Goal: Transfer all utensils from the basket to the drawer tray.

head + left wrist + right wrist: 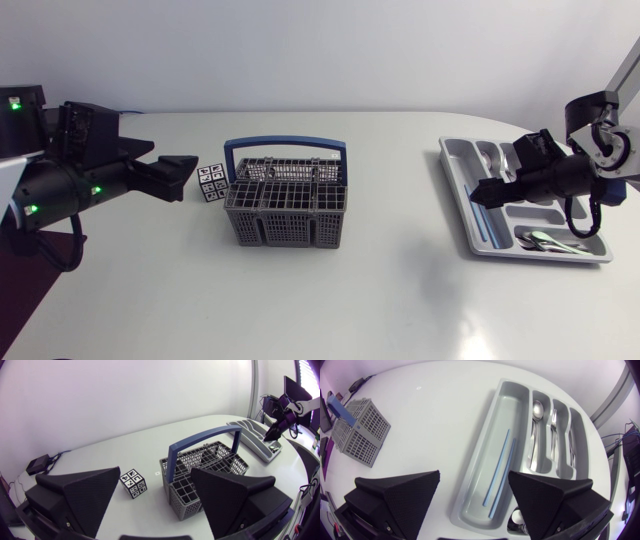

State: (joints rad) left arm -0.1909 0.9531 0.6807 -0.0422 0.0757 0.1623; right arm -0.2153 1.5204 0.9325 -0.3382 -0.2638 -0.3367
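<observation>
Head view: basket (285, 205) mid-frame looks empty; spoons (536, 435) and blue chopsticks (496, 467) lie in the drawer tray (447, 160) at right. Left gripper (188, 168) and right gripper (481, 193) gape wide, empty. Light, stiff, slippery utensils likely suit mid-handle pinches.

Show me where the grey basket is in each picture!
Head view: basket in the middle of the table, beside the patterned cube.
Left wrist view: basket just ahead of the left claw, cube beside it.
Right wrist view: basket far across the table from the right claw.
Shared landmark: the drawer tray, in all three.
</observation>
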